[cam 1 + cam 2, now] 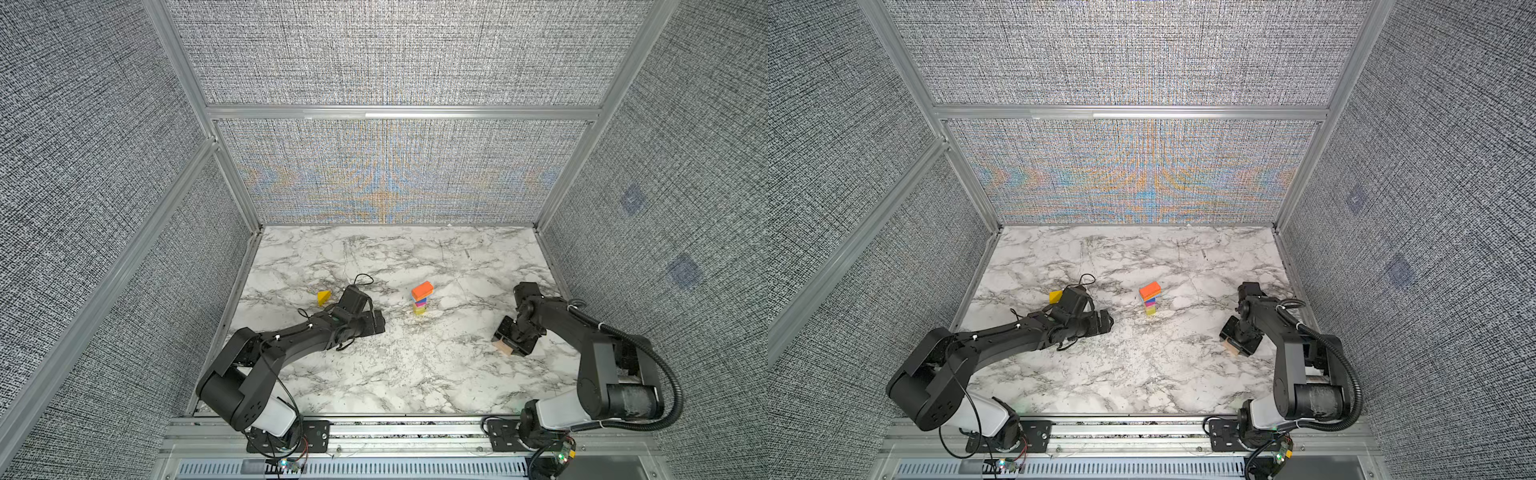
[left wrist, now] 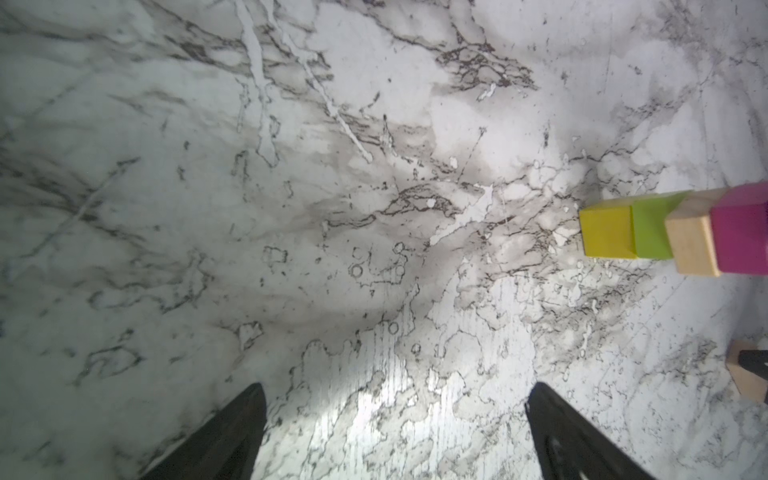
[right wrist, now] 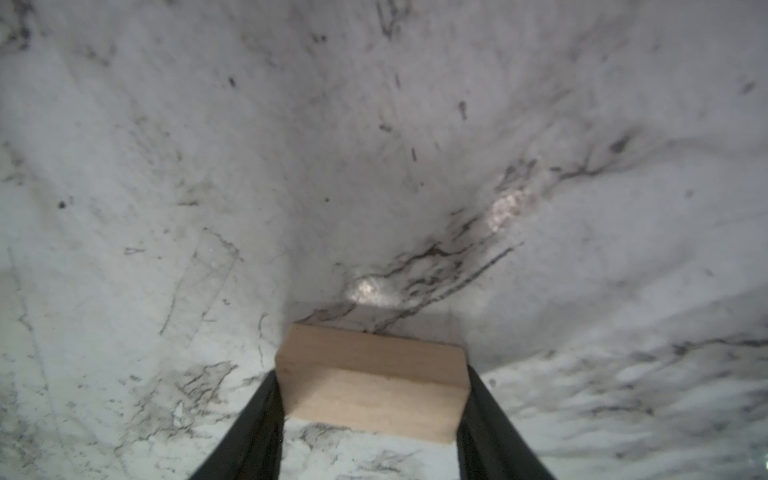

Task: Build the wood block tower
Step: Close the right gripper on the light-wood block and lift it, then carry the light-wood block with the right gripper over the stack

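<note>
One tower [image 1: 421, 300], one yellow wedge [image 1: 324, 297], one plain plank [image 3: 372, 382], two robot arms [image 1: 291, 336] [image 1: 582, 328]

walls [image 1: 395, 54]: grey woven fabric | frame [image 1: 399, 112]: aluminium | tabletop [image 1: 374, 374]: white veined marble

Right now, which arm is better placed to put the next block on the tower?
Probably right: the right end effector clasps the plain wood block; the left end effector is open and empty.

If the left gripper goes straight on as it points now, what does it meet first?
Probably the table top, ahead of the open left gripper; the tower stands off to one side. Depth is unclear.
</note>
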`<action>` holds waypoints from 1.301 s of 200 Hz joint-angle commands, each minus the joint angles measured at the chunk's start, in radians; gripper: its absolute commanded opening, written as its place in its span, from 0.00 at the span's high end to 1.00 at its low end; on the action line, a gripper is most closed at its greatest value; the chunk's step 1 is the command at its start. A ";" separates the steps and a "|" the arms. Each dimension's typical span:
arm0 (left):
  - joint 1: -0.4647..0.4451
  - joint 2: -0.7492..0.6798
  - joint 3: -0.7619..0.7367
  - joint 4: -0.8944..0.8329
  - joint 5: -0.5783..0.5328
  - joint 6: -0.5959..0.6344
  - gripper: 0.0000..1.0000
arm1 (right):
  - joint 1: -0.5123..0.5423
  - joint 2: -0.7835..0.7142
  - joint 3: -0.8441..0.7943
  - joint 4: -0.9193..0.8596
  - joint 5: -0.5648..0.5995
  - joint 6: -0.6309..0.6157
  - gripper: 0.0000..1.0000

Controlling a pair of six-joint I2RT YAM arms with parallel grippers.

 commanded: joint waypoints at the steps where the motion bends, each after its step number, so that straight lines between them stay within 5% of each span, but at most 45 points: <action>1: 0.002 -0.006 0.005 -0.004 -0.004 0.004 0.02 | 0.011 0.009 0.003 -0.015 0.023 -0.018 0.51; 113: 0.002 -0.066 0.059 -0.118 -0.045 0.017 0.02 | 0.045 -0.058 0.266 -0.206 0.013 -0.256 0.51; 260: 0.008 -0.068 0.283 -0.344 -0.075 0.058 0.01 | 0.339 0.119 0.741 -0.418 0.076 -0.448 0.50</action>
